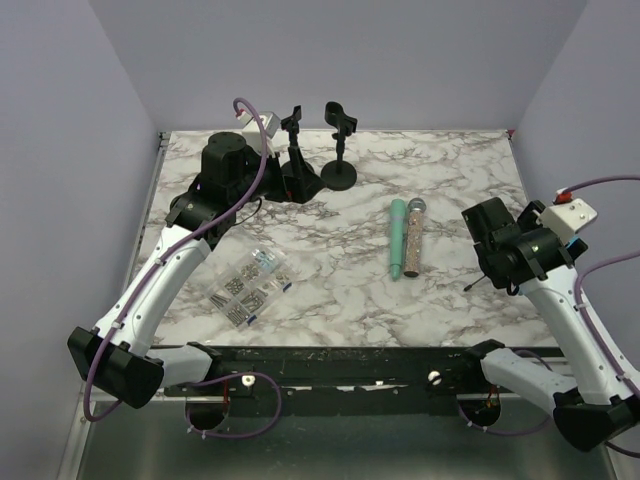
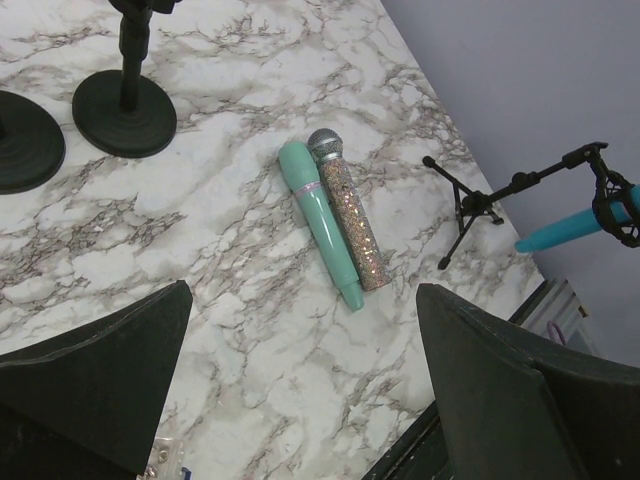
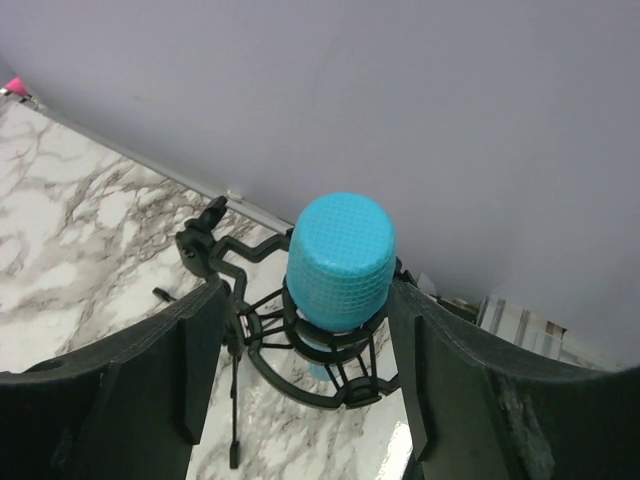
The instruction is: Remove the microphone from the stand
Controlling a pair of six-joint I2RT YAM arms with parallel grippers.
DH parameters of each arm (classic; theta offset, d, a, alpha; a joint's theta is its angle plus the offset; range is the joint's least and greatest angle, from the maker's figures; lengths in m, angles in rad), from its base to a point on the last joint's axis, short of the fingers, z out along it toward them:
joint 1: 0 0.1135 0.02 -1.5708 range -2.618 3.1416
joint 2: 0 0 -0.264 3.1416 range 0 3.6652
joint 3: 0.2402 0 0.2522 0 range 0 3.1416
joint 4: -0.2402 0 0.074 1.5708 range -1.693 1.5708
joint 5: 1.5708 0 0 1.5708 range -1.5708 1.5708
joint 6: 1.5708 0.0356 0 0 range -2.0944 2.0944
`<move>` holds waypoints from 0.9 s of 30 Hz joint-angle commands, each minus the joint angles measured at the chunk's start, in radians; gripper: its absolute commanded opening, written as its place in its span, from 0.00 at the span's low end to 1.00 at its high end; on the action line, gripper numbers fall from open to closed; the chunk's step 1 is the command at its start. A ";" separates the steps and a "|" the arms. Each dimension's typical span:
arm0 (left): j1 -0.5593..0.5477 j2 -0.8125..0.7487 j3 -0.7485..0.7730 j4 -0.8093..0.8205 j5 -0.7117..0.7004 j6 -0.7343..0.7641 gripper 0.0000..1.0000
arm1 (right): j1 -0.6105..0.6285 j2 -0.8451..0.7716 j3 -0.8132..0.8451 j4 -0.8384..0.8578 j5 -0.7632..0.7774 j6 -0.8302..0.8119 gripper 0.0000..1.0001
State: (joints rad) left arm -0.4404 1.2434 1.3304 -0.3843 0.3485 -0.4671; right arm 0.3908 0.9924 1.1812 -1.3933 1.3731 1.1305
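A bright blue microphone [image 3: 340, 255] sits head-up in a black shock-mount cradle [image 3: 330, 365] on a small tripod stand [image 2: 480, 205] at the table's right edge. My right gripper [image 3: 307, 300] is open, one finger on each side of the microphone's head. The left finger [image 3: 190, 360] stands a little apart from the cradle; the right finger [image 3: 440, 370] is close against its ring. In the top view the right gripper [image 1: 497, 245] covers most of the microphone, and only a tripod leg [image 1: 477, 285] and a bit of blue show. My left gripper [image 2: 303, 300] hangs wide open over bare marble at the back left, holding nothing.
A teal microphone [image 1: 398, 238] and a glittery one [image 1: 413, 238] lie side by side mid-table. Two black round-based stands [image 1: 338, 150] [image 1: 293, 160] stand at the back. A clear compartment box of small parts [image 1: 248, 283] lies front left. Walls close in on three sides.
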 commanded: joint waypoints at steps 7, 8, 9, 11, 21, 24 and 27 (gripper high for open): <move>-0.004 -0.001 0.001 0.010 0.012 -0.004 0.99 | -0.116 -0.016 -0.070 0.178 0.048 -0.059 0.76; -0.004 0.000 0.001 0.009 0.013 -0.004 0.99 | -0.119 -0.022 -0.079 0.216 0.047 -0.100 0.75; -0.004 0.000 0.002 0.009 0.015 -0.005 0.99 | -0.119 -0.029 -0.089 0.260 0.046 -0.134 0.74; -0.004 0.002 0.001 0.010 0.021 -0.008 0.99 | -0.122 -0.040 -0.110 0.310 0.045 -0.176 0.71; -0.004 0.004 0.001 0.014 0.029 -0.013 0.98 | -0.136 -0.052 -0.177 0.370 0.045 -0.196 0.71; -0.004 0.005 0.000 0.015 0.027 -0.013 0.98 | -0.139 -0.052 -0.190 0.400 0.039 -0.217 0.73; -0.004 0.011 -0.001 0.014 0.030 -0.014 0.99 | -0.141 -0.054 -0.186 0.411 0.047 -0.228 0.68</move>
State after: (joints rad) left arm -0.4408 1.2446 1.3304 -0.3836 0.3546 -0.4759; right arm 0.2569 0.9459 1.0058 -1.0473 1.3949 0.9108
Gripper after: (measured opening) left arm 0.980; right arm 0.712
